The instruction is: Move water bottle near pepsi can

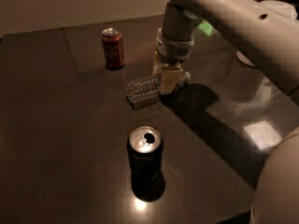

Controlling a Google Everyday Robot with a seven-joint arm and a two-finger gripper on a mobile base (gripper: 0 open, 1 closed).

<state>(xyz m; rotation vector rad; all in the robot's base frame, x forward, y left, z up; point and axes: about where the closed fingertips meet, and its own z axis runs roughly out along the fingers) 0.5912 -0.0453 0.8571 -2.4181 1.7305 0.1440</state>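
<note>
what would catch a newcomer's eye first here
The big pale arm reaching in from upper right, its gripper down at the right end of the water bottle lying mid-table. Then the pepsi can standing in front, silver top shining, and a red cola can back left.

My cream gripper (169,80) sits toward the far edge of the dark brown tabletop (56,125), at the clear, ribbed water bottle (142,90). I see the pepsi can (145,157) black with a silver top, the cola can (113,48) red.
</note>
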